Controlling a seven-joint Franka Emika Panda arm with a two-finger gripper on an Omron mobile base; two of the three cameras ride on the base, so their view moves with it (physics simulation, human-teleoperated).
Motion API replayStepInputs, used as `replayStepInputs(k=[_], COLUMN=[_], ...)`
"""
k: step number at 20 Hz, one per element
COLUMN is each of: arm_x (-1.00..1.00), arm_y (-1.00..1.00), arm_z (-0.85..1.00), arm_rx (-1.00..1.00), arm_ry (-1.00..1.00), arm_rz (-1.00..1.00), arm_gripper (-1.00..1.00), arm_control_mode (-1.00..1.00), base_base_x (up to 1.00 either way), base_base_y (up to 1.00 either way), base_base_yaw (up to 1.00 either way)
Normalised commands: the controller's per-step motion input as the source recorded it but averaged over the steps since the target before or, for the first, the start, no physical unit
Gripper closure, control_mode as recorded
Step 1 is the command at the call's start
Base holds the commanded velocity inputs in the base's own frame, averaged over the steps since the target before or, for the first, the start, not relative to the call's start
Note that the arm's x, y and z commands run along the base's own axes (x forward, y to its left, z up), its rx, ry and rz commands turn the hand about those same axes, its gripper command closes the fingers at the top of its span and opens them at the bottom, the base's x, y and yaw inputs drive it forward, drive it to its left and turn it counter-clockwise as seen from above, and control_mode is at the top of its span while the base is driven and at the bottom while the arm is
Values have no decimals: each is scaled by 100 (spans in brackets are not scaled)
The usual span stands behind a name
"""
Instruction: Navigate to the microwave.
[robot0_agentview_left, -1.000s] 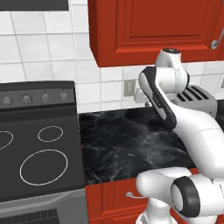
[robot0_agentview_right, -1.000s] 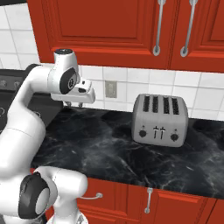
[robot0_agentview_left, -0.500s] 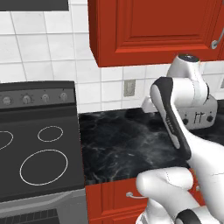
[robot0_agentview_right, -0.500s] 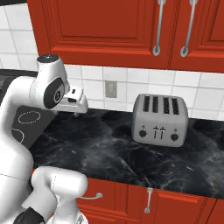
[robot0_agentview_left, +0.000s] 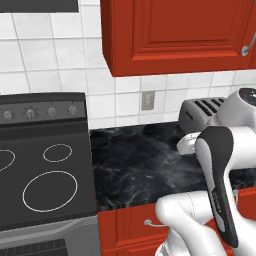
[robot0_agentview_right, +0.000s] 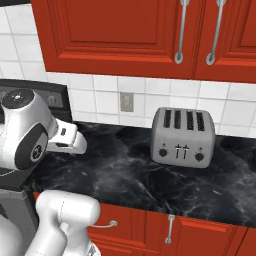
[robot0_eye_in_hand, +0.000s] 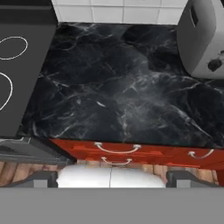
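Note:
The microwave is out of view; a dark grey edge (robot0_agentview_left: 39, 5) above the stove is cut off by the frame, and I cannot tell what it is. My gripper (robot0_eye_in_hand: 111, 178) looks down over the black marble counter (robot0_eye_in_hand: 118, 87). Its two dark fingertips (robot0_eye_in_hand: 43, 177) stand wide apart with nothing between them, so it is open. The white hand (robot0_agentview_right: 70, 141) hangs high above the counter's front edge, between the stove and the toaster. From the left base camera the hand (robot0_agentview_left: 187, 145) sits in front of the toaster.
A black stove (robot0_agentview_left: 42, 170) with ring burners and a knob panel is at the left. A silver slotted toaster (robot0_agentview_right: 183, 137) stands on the counter at the right. Red cabinets (robot0_agentview_right: 125, 35) hang above, red drawers (robot0_eye_in_hand: 131, 153) sit below, and a wall outlet (robot0_agentview_right: 126, 102) is on the tiles.
The arm has folded down and drawn back toward the base, so the hand is nearer the counter's front edge. Stove, toaster and cabinets keep their places in both base views.

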Motion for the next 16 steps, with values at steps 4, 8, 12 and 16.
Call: replayStepInputs(k=[4,8,12,16], arm_x=[-51,-44,-34,-12], arm_y=[-1,-1,-2,-1], arm_z=[54,49,44,69], arm_rx=[0,0,0,0], arm_ry=[-8,-8,-2,0], arm_rz=[-3,0,-3,-7], arm_gripper=[-100,-100,-100,-100], arm_control_mode=[-100,-100,-100,-100], base_base_x=[0,0,0,0], base_base_y=[0,0,0,0], base_base_yaw=[0,0,0,0])
